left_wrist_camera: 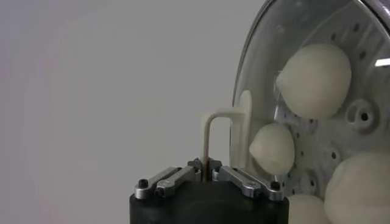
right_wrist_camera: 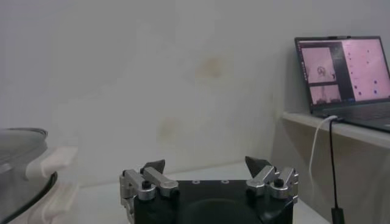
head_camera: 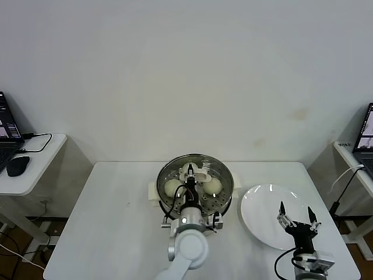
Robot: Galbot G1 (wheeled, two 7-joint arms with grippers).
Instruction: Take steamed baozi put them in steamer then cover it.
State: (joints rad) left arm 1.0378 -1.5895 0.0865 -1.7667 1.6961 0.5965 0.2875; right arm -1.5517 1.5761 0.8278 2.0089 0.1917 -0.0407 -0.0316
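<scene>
The steamer point(head_camera: 226, 188) stands at the table's middle back on its cream pot base. Several cream-white baozi point(head_camera: 173, 187) lie in it, seen through the round glass lid point(head_camera: 201, 161) that sits over its top. My left gripper point(head_camera: 190, 182) is shut on the lid's cream handle point(head_camera: 196, 171). The left wrist view shows that handle point(left_wrist_camera: 213, 131) pinched between the jaws of the left gripper point(left_wrist_camera: 205, 165), with the baozi point(left_wrist_camera: 314, 79) behind the glass point(left_wrist_camera: 256, 73). My right gripper point(head_camera: 297, 217) hangs open and empty over the white plate; the right wrist view shows this gripper point(right_wrist_camera: 207, 163) the same way.
A flat white plate point(head_camera: 262, 201) lies right of the steamer. Side desks hold a laptop point(head_camera: 366, 137) on the right and a mouse point(head_camera: 17, 165) on the left. In the right wrist view the steamer's rim point(right_wrist_camera: 21, 137) shows at one side.
</scene>
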